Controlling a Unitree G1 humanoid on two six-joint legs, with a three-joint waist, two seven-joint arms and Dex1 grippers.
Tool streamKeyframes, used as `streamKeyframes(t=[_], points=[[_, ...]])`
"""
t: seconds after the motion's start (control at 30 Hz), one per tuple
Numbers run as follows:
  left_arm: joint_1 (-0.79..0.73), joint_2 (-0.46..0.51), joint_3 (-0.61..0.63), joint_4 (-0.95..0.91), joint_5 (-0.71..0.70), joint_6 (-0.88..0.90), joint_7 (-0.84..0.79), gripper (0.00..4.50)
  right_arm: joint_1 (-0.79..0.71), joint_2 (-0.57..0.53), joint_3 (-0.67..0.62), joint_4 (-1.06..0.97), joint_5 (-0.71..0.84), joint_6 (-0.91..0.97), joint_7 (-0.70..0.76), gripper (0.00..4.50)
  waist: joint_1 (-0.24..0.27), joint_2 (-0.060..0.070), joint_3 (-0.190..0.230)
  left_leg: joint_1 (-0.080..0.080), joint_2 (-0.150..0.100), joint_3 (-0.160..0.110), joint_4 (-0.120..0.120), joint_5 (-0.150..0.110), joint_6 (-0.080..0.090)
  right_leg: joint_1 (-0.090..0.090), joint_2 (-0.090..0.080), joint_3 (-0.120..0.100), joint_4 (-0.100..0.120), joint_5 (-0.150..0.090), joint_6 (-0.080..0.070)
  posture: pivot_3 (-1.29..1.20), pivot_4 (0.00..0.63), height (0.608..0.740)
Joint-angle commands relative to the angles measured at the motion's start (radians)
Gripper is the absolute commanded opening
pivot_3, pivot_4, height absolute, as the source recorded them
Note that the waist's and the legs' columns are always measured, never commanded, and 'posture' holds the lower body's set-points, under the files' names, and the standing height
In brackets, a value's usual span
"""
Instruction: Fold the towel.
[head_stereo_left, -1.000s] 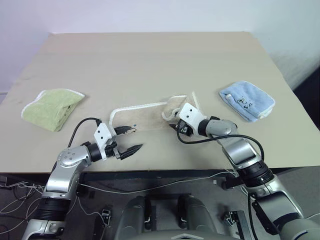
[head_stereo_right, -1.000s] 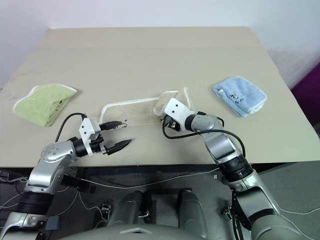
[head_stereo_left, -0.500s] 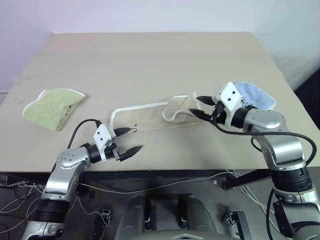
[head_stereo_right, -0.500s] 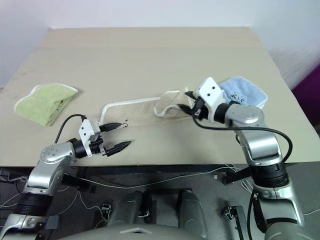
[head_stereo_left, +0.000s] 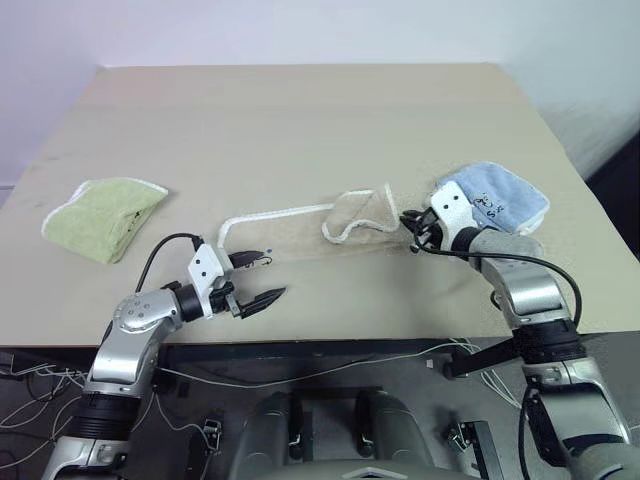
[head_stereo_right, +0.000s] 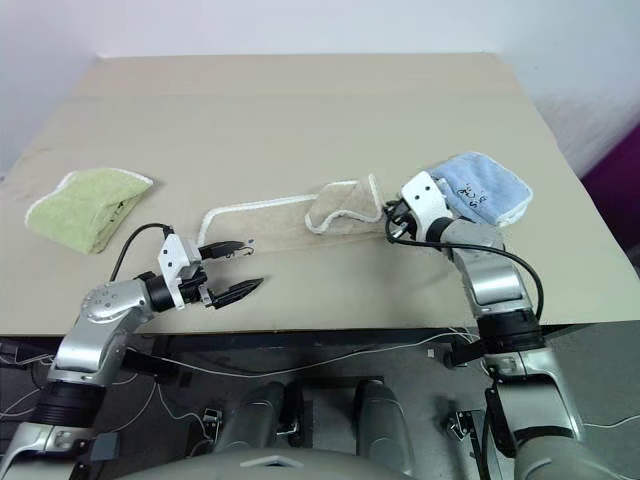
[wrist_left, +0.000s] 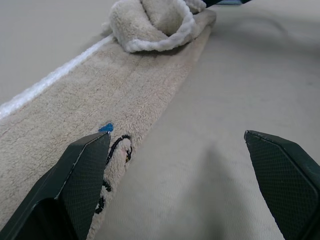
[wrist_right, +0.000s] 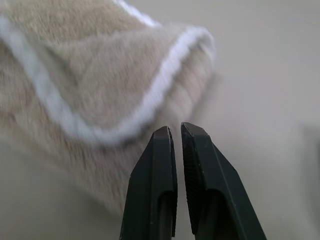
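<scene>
The table (head_stereo_left: 300, 110) carries it all. The towel (head_stereo_left: 300, 232) lies stretched out near the front edge, around the middle, its right end bunched into a rumpled fold. Towards the left edge sits a light green towel (head_stereo_left: 100, 215), towards the right edge a light blue towel (head_stereo_left: 500, 200). Left gripper (head_stereo_left: 262, 279) hovers at the front edge, fingers spread wide. Right gripper (head_stereo_left: 412, 235), just off the bunched end, has its fingers pressed together, pinching nothing.
</scene>
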Motion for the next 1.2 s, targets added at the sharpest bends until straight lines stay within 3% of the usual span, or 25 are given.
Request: streamKeyframes(t=[0.03, 0.43, 0.7, 0.93, 1.2], points=[[0.002, 0.011, 0.011, -0.026, -0.007, -0.001, -0.004, 4.5, -0.051, 0.036, 0.012, 0.014, -0.009, -0.045, -0.006, 0.36, 0.0, 0.0, 0.0, 0.0, 0.0, 0.0, 0.0, 0.0, 0.0, 0.0, 0.0, 0.0, 0.0, 0.0, 0.0, 0.0, 0.15, 0.74], [-0.001, 0.006, 0.01, -0.021, -0.008, -0.002, -0.001, 4.5, -0.207, 0.207, 0.065, 0.196, -0.032, -0.125, -0.013, 0.36, -0.004, 0.0, 0.0, 0.0, 0.0, 0.0, 0.0, 0.003, -0.006, 0.0, 0.001, 0.0, 0.0, 0.0, 0.0, 0.0, 0.15, 0.74], [0.005, 0.001, 0.009, -0.031, -0.009, 0.003, 0.004, 4.5, -0.293, 0.314, 0.036, 0.375, -0.022, -0.169, -0.064, 0.36, -0.004, 0.0, 0.0, 0.0, 0.0, 0.0, 0.0, 0.004, -0.007, 0.0, 0.001, 0.0, 0.0, 0.0, 0.0, 0.0, 0.15, 0.74], [0.033, 0.003, 0.018, -0.057, -0.013, 0.011, 0.018, 4.5, -0.277, 0.317, -0.038, 0.308, 0.034, -0.152, -0.085, 0.36, -0.005, 0.0, 0.0, 0.0, 0.0, 0.0, 0.0, 0.004, -0.007, 0.0, 0.001, 0.0, 0.0, 0.0, 0.0, 0.0, 0.15, 0.74], [0.048, 0.005, 0.023, -0.076, -0.018, 0.021, 0.03, 4.5, -0.273, 0.29, -0.16, 0.112, 0.193, 0.039, -0.084, 0.36, -0.004, 0.001, 0.0, 0.0, 0.0, 0.0, -0.001, 0.004, -0.007, 0.0, 0.0, 0.0, 0.0, 0.0, 0.0, 0.0, 0.15, 0.74]])
